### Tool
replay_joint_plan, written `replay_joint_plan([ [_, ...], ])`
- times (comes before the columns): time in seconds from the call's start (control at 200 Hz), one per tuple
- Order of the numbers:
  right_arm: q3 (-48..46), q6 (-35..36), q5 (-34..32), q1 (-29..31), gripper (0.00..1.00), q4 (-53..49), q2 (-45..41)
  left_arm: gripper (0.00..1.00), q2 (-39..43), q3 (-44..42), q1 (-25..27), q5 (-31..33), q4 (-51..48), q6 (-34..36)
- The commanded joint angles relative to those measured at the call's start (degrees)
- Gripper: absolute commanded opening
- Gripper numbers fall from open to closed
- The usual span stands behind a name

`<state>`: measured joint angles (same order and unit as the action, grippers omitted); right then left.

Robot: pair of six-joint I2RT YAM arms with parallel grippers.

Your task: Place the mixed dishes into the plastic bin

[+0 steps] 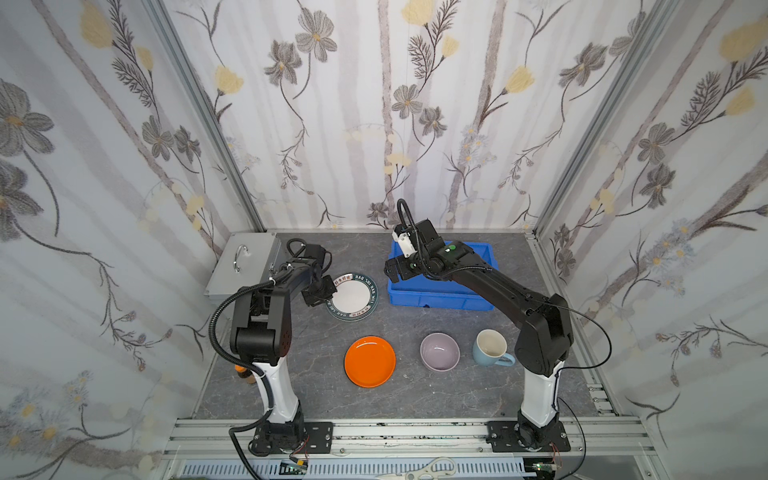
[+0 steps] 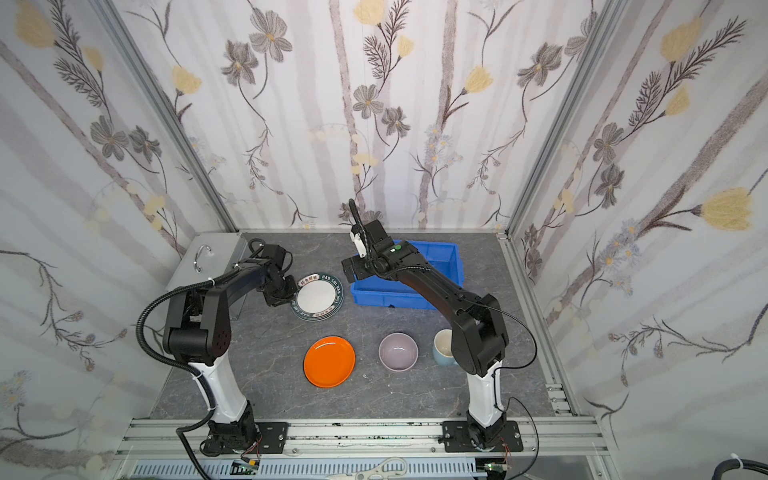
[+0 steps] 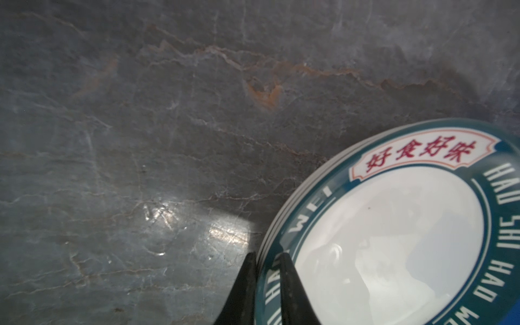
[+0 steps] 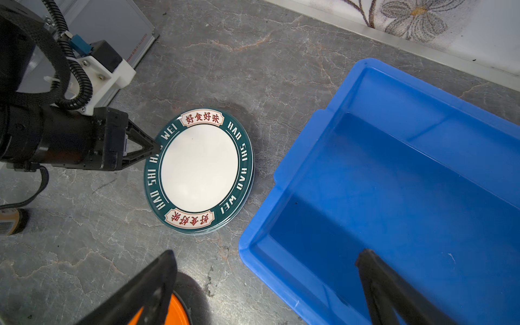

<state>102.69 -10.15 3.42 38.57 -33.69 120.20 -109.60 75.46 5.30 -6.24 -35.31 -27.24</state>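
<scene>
The white plate with a dark-green lettered rim (image 1: 353, 296) (image 2: 318, 296) (image 4: 199, 168) lies on the table on top of other plate rims. My left gripper (image 1: 330, 293) (image 3: 267, 256) pinches its left rim (image 3: 394, 239), one finger above and one outside the edge. The blue plastic bin (image 1: 440, 297) (image 2: 386, 297) (image 4: 408, 183) stands to its right, with nothing showing inside. My right gripper (image 1: 390, 272) (image 4: 267, 253) hangs wide open over the bin's left wall, holding nothing. In front lie an orange plate (image 1: 370, 361), a lilac bowl (image 1: 439, 351) and a pale-blue mug (image 1: 492, 347).
A silver metal case (image 1: 243, 266) with a handle lies at the back left, close behind the left arm. A small brown bottle (image 4: 11, 222) with an orange cap stands by the left arm's base. Papered walls close in the table on three sides.
</scene>
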Motion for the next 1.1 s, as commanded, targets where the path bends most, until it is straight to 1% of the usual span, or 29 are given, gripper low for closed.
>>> replay_joint_plan([
  [0.0,0.4,0.2,-1.7,0.0,1.0,0.0,0.4,0.14,-0.4,0.9,0.0,-0.1,-0.3,-0.4],
  [0.085,0.5,-0.1,-1.8,0.0,1.0,0.0,0.6,0.09,-0.5,1.5,0.0,0.3,-1.1,0.0],
  [0.19,1.0,-0.4,-1.7,0.0,1.0,0.0,1.1,0.07,-0.9,2.5,0.0,0.0,-1.4,0.7],
  [0.29,1.5,-0.5,-1.8,0.0,1.0,-0.1,1.5,0.02,-1.9,3.7,0.0,-0.6,-1.9,0.9],
  [0.375,2.3,-0.7,-1.7,0.0,1.0,-0.4,2.0,0.0,-2.3,4.3,0.0,-1.2,-1.9,0.7],
  [0.585,3.7,-0.9,-0.4,0.0,1.0,-0.9,3.4,0.0,-3.7,5.7,0.0,-1.3,-2.5,1.8],
  [0.739,7.4,-0.2,3.6,0.0,0.99,-2.4,6.4,0.0,-4.5,6.3,0.0,-1.8,-2.4,1.8],
  [0.769,8.9,0.1,4.2,0.1,0.98,-3.2,7.3,0.0,-4.6,6.5,0.0,-1.8,-2.5,1.8],
  [0.824,11.7,0.9,5.6,0.4,0.92,-4.9,9.2,0.0,-4.8,6.5,0.0,-1.8,-2.6,1.9],
  [0.829,12.2,1.1,5.8,0.6,0.9,-5.2,9.5,0.0,-4.8,6.6,0.0,-1.8,-2.6,1.9],
  [0.864,13.7,1.6,6.8,0.8,0.85,-6.3,10.5,0.0,-4.9,6.5,0.0,-1.9,-2.6,1.9],
  [0.869,14.3,1.8,7.2,0.8,0.81,-6.5,10.8,0.0,-4.9,6.5,0.0,-1.9,-2.6,2.0],
  [0.874,14.3,1.8,7.2,0.8,0.81,-6.5,10.8,0.0,-4.9,6.5,0.0,-1.9,-2.6,2.0],
  [0.904,15.8,2.4,8.6,1.0,0.72,-7.5,11.7,0.0,-4.9,6.5,0.0,-1.9,-2.6,2.0],
  [0.934,16.9,2.5,9.5,1.2,0.68,-8.1,12.6,0.0,-5.0,6.6,0.0,-1.8,-2.7,2.0],
  [0.999,18.2,2.6,11.9,1.4,0.65,-8.7,13.7,0.0,-5.1,6.8,0.0,-1.8,-2.8,2.2],
  [1.099,18.7,2.6,16.0,1.6,0.62,-9.0,15.0,0.0,-5.5,7.1,-0.1,-1.9,-3.0,2.2],
])
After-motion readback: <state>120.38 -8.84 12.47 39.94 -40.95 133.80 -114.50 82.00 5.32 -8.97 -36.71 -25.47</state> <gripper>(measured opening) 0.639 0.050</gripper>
